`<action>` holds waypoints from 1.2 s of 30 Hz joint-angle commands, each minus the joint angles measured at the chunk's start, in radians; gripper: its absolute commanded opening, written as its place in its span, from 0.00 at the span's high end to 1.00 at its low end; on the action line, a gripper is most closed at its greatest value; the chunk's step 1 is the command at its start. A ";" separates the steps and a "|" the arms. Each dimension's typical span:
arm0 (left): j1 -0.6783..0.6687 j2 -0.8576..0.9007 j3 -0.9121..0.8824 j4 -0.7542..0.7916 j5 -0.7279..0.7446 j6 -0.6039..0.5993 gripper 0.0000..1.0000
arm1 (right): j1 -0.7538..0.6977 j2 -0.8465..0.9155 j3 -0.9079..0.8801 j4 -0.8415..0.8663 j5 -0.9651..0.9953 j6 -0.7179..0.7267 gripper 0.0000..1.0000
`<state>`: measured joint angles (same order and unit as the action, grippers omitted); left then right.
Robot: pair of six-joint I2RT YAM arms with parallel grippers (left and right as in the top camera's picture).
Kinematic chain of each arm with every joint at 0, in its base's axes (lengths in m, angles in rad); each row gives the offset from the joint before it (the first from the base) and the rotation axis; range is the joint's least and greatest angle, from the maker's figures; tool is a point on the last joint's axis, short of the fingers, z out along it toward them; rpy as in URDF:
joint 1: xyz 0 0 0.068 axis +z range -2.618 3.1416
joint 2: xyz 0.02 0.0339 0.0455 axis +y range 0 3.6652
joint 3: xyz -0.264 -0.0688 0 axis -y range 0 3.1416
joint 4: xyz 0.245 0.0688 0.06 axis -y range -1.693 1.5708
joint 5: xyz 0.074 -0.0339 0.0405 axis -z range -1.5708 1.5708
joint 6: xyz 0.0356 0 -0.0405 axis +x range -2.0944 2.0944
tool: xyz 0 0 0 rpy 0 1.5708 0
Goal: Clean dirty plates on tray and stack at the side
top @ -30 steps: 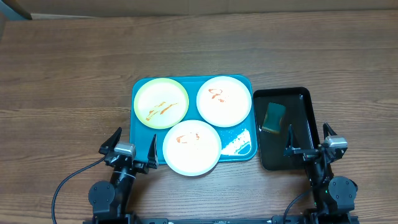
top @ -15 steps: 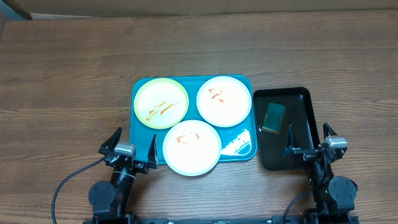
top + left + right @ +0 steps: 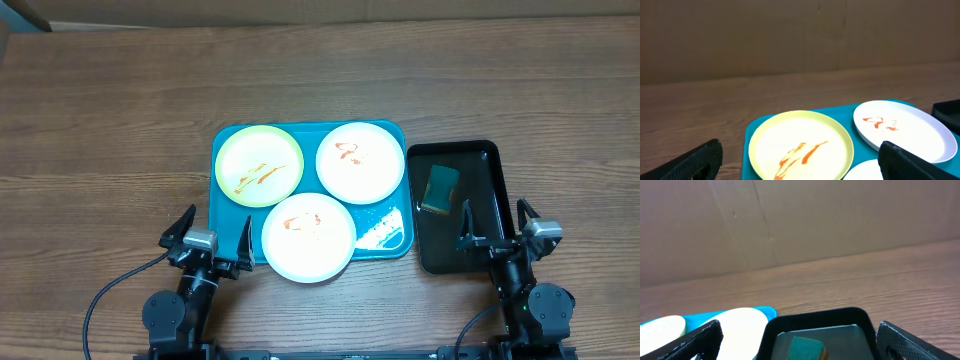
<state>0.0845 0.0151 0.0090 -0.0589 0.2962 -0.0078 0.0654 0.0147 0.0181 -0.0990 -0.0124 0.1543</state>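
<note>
A turquoise tray point(image 3: 226, 218) holds three dirty plates with orange smears: a yellow-green plate point(image 3: 259, 167) at back left, a white plate point(image 3: 360, 161) at back right, and a second white plate point(image 3: 309, 237) overhanging the front rim. In the left wrist view the yellow-green plate point(image 3: 801, 146) lies ahead between the fingers, a white plate point(image 3: 905, 129) to its right. My left gripper point(image 3: 212, 236) stands open at the tray's front left corner, holding nothing. My right gripper point(image 3: 496, 224) stands open and empty over the near end of a black tray point(image 3: 480, 250).
The narrow black tray point(image 3: 822, 320) right of the turquoise one holds a green sponge point(image 3: 440, 189), also seen as a green block point(image 3: 807, 349) in the right wrist view. Brown wooden table point(image 3: 120, 130) lies all around; a cardboard wall point(image 3: 790, 35) stands at the back.
</note>
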 commanded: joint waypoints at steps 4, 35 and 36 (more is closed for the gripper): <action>-0.012 0.004 0.092 -0.151 -0.015 -0.022 0.00 | -0.005 0.063 0.107 -0.133 0.009 0.041 0.00; -0.013 0.851 0.936 -0.878 0.039 -0.136 0.00 | -0.005 0.984 0.983 -0.791 -0.121 0.131 0.00; -0.013 0.863 0.936 -0.875 0.065 -0.134 0.00 | -0.005 0.988 0.983 -0.789 -0.121 0.131 0.00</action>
<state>0.0780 0.8528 0.9283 -0.9428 0.2848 -0.0990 0.0650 0.9981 0.9760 -0.8963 -0.1047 0.2840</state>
